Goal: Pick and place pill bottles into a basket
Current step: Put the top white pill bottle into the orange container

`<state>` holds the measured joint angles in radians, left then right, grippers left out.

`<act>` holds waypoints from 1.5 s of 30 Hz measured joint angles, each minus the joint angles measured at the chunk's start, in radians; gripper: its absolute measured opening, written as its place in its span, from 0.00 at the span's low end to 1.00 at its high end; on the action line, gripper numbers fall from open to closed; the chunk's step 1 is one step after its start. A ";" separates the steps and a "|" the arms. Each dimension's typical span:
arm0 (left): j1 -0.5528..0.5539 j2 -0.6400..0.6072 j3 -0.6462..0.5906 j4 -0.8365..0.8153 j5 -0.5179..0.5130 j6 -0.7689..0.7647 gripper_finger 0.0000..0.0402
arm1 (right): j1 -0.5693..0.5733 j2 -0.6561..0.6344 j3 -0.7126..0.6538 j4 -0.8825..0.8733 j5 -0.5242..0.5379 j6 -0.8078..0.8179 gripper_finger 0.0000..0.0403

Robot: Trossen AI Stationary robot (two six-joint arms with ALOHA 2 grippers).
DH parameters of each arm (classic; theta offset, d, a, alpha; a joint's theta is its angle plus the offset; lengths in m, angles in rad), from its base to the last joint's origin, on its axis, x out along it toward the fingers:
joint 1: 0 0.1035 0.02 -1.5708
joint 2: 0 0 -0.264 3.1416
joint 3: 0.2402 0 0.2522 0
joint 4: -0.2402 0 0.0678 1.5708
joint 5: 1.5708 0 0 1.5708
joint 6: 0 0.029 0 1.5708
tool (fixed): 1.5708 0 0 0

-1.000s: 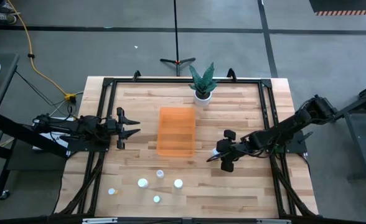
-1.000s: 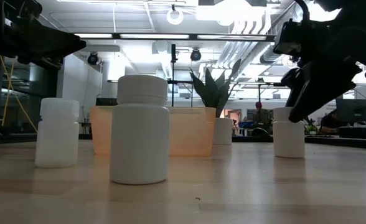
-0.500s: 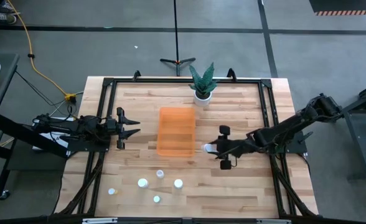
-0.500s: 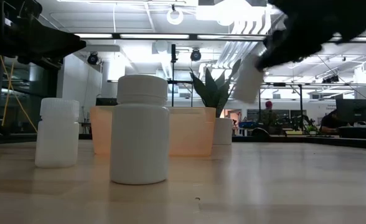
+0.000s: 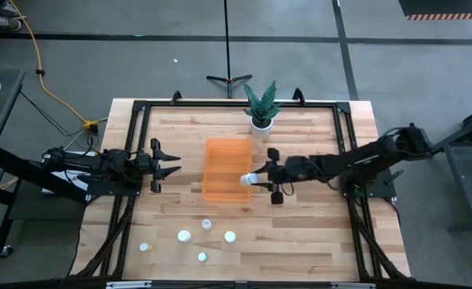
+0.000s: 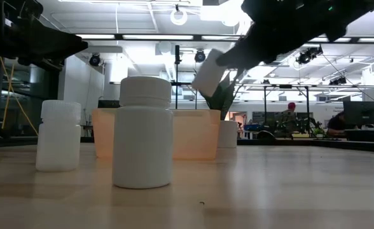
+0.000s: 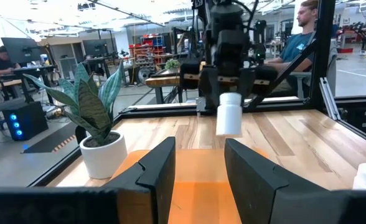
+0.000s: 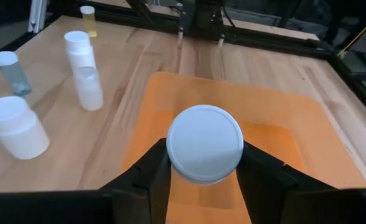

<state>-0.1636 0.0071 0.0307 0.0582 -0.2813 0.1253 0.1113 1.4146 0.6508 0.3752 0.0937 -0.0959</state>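
Note:
My right gripper is shut on a white pill bottle, carried over the right wall of the orange basket; the bottle also shows in the low view, the left wrist view and the right wrist view. Several more pill bottles stand upright on the table near its front edge. My left gripper is open and empty at the table's left, pointing at the basket. My right gripper pinches the bottle's body between its two fingers, one on each side. The fingers come nearly level from the table's right side. The bottle is lifted clear and tilted, its base pointing toward the basket, away from the wrist.
A white pot with a green plant stands at the back, beyond the basket. A black frame runs round the table. People sit at desks in the room behind.
My right gripper has shut on a pill bottle that stood at the table's right of the basket, lifted it clear and carried it toward the table's left, to the basket's right wall. The bottle has tipped from upright toward level.

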 joint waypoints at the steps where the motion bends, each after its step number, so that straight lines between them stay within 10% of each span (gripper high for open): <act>1: 0.000 0.000 0.000 0.000 0.000 0.000 0.43 | -0.011 0.015 0.012 -0.001 -0.017 -0.003 0.37; 18: 0.000 0.000 0.000 -0.008 -0.002 0.000 0.43 | -0.052 0.356 0.477 -0.539 -0.186 -0.067 0.36; 45: 0.000 0.000 0.000 -0.006 -0.002 0.000 0.43 | -0.073 0.432 0.480 -0.550 -0.255 -0.043 0.41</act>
<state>-0.1638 0.0071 0.0307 0.0517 -0.2832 0.1254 0.0387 1.8469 1.1313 -0.1746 -0.1609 -0.1385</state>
